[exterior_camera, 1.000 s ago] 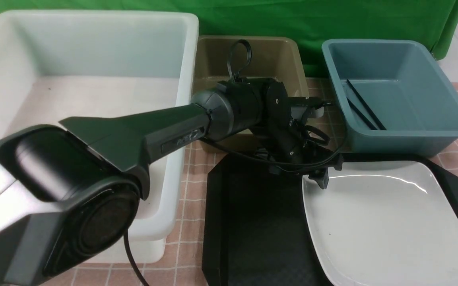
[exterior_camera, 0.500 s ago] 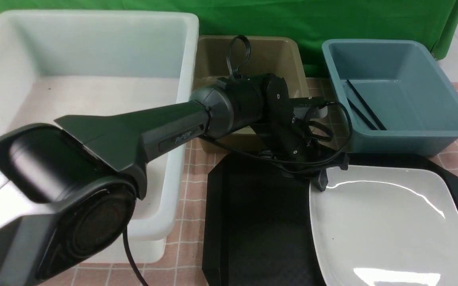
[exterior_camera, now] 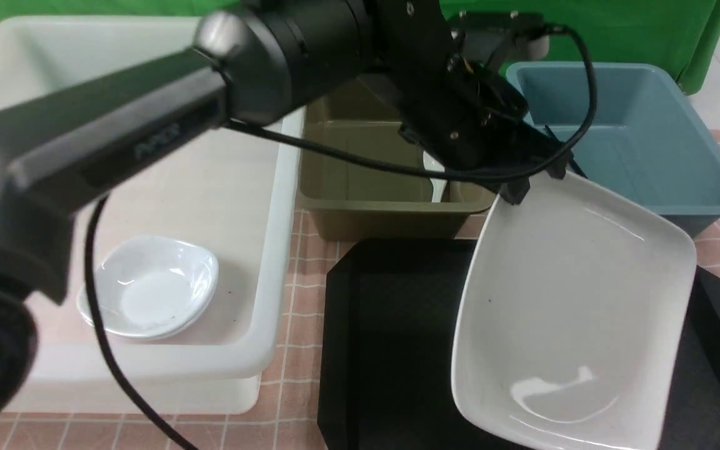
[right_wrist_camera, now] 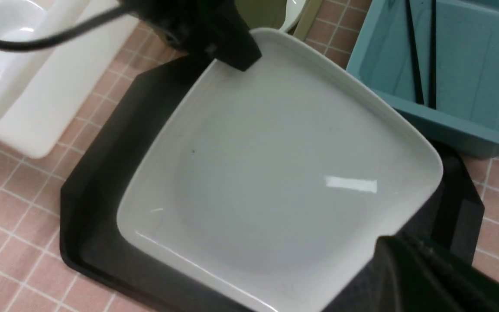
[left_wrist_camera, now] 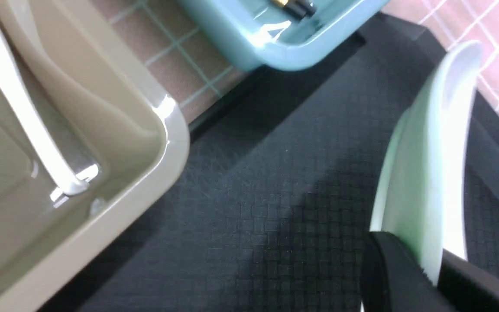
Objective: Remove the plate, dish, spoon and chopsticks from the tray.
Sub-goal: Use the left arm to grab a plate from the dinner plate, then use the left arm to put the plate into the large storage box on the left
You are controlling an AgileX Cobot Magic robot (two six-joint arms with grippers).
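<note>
My left gripper [exterior_camera: 514,190] is shut on the far left rim of the large white plate [exterior_camera: 572,312] and holds that corner high. The plate tilts steeply over the black tray [exterior_camera: 391,350], its near edge low. The left wrist view shows the fingers [left_wrist_camera: 394,268] clamping the plate rim [left_wrist_camera: 431,173]. My right gripper [right_wrist_camera: 399,253] looks shut and empty beside the plate's [right_wrist_camera: 267,173] corner, over the tray [right_wrist_camera: 98,186]. The spoon [exterior_camera: 435,178] lies in the olive bin. The chopsticks [right_wrist_camera: 414,56] lie in the blue bin. A small white dish [exterior_camera: 150,287] sits in the white bin.
Three bins stand behind and left of the tray: a big white bin [exterior_camera: 272,250], an olive bin [exterior_camera: 385,212] and a blue bin [exterior_camera: 679,200]. The left arm's cable [exterior_camera: 360,159] hangs across the olive bin. The table has a pink checked cloth [exterior_camera: 297,400].
My left arm has risen, lifting the plate's far left corner from nearly flat to a steep tilt. The raised arm now uncovers the dish in the white bin and the spoon.
</note>
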